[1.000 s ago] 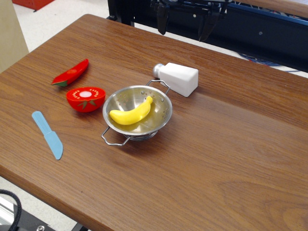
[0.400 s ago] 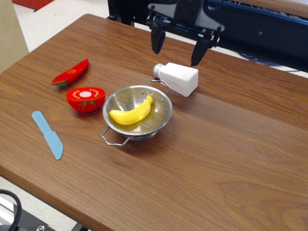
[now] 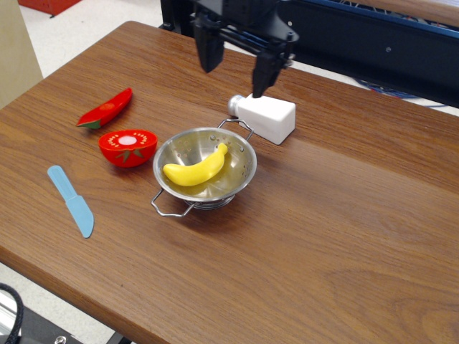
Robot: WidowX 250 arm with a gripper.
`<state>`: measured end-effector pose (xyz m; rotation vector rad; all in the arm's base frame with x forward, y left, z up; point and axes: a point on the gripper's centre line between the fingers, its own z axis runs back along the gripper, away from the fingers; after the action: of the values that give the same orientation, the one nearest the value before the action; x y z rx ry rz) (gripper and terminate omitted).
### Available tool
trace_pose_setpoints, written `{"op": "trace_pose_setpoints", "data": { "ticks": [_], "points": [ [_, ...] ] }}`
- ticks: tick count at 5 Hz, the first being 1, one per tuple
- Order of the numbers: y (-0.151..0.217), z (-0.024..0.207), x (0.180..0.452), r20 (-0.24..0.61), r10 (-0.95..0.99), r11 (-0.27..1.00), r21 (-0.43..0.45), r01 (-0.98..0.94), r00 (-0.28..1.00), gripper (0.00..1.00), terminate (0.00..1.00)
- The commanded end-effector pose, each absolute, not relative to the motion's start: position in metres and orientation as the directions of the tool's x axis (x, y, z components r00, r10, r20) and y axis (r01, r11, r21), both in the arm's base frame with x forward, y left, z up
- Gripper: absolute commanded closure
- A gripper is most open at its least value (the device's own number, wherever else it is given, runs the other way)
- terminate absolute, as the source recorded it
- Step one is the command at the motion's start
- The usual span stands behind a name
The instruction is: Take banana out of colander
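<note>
Left to right: colander point(image 3: 244, 172) on counter point(image 3: 344, 229), unmoved, with banana point(image 3: 195, 169) lying inside; above and behind, gripper point(image 3: 235, 70), shifted leftward and nearer since earlier frame, jaws spread apart and empty. No legible writing anywhere.

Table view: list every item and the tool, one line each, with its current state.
tool: open, empty, above the table behind the colander
banana: lying inside the colander, not gripped
colander: upright on the table, holding the banana
salt shaker: lying on its side
tomato half: cut face up, left of the colander
chili pepper: lying flat
blue knife: lying flat near the front edge
</note>
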<state>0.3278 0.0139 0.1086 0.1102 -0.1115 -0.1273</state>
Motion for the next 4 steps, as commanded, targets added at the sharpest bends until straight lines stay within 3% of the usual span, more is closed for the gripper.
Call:
{"op": "trace_pose_setpoints", "data": {
  "ticks": [1, 4],
  "points": [
    [0.024, 0.115, 0.307, 0.027, -0.372, 0.926, 0.081, 0.369, 0.928, 0.00, 0.00],
    [0.017, 0.077, 0.286, 0.036, -0.403, 0.913, 0.087, 0.399, 0.915, 0.00, 0.00]
  ]
}}
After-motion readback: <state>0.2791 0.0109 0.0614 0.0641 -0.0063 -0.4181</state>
